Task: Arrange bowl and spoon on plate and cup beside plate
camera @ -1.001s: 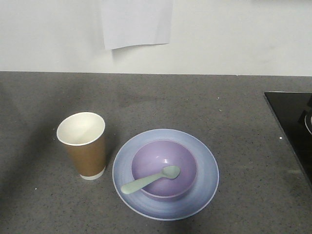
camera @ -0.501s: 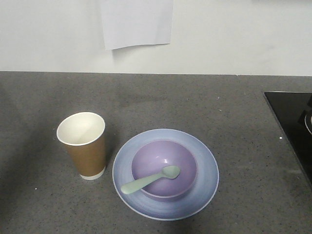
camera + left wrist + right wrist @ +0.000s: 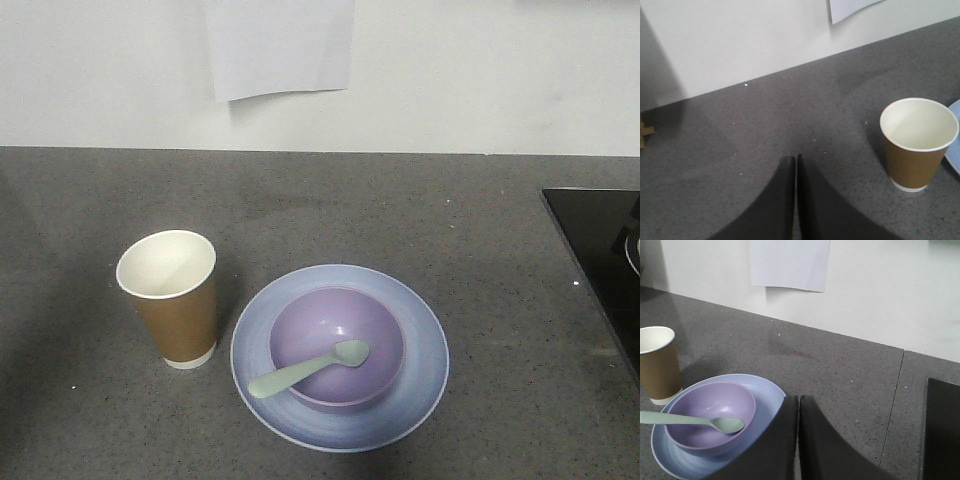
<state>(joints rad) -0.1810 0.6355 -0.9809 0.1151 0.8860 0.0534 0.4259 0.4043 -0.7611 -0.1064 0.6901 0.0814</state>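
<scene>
Bowl [image 3: 337, 345] sits on plate [image 3: 340, 357], spoon [image 3: 307, 368] in the bowl, cup [image 3: 169, 297] upright just left of plate. Left gripper [image 3: 796, 165] and right gripper [image 3: 798, 405] both closed, empty.

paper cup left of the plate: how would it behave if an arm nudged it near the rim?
The cup looks empty with a white inside, so probably light. It is tall, narrowing to its base, so a push near the rim would likely tip it. Thin paper walls may dent under a squeeze.
</scene>
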